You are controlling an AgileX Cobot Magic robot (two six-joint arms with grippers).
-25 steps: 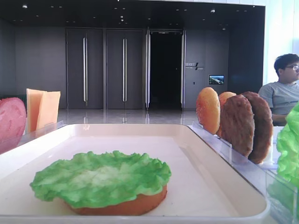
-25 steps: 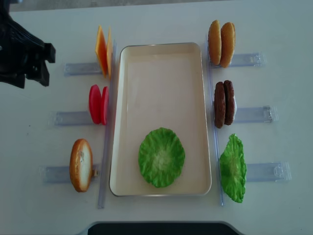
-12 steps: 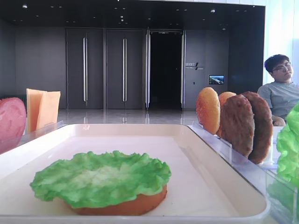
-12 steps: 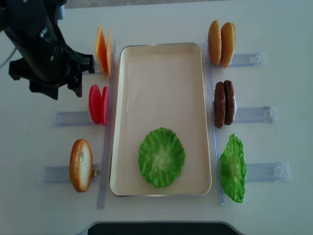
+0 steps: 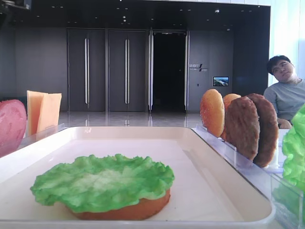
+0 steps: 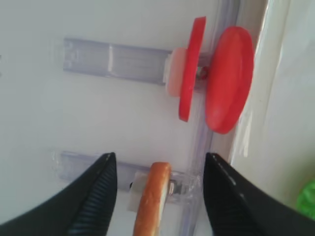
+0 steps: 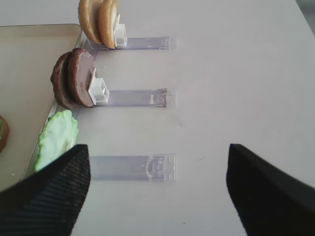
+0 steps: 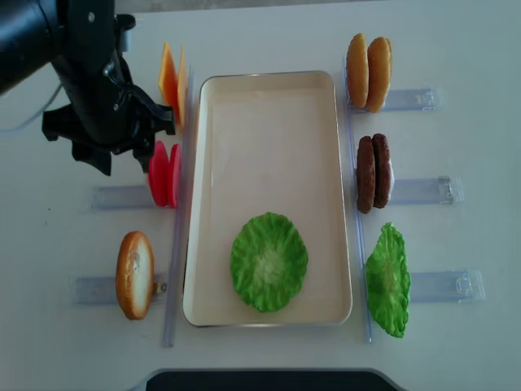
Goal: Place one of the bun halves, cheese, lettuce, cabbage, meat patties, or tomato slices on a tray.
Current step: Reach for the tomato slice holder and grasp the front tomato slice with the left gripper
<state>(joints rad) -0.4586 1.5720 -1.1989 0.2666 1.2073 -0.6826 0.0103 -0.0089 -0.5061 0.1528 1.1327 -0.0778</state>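
The cream tray (image 8: pixel 269 98) holds a green lettuce leaf (image 8: pixel 269 261) lying on a bun half (image 5: pixel 125 210) near its front end. My left gripper (image 8: pixel 122 163) hovers open just left of two upright red tomato slices (image 8: pixel 164 173). In the left wrist view its fingers (image 6: pixel 93 196) stand wide apart above the table, with the tomato slices (image 6: pixel 229 78) ahead and a lone bun half (image 6: pixel 152 196) in its rack farther below. My right gripper (image 7: pixel 155 196) is open over bare table beside a clear rack (image 7: pixel 133 167), holding nothing.
Cheese slices (image 8: pixel 171 85) stand in a rack behind the tomatoes. Right of the tray stand two bun halves (image 8: pixel 368 72), two meat patties (image 8: pixel 373 173) and another lettuce leaf (image 8: pixel 387 279), each in clear racks. A seated person (image 5: pixel 288 90) is in the background.
My left arm has swung in from the far upper left, rightward and down, to beside the tomato slices. Its jaws have stayed open. The food has not moved.
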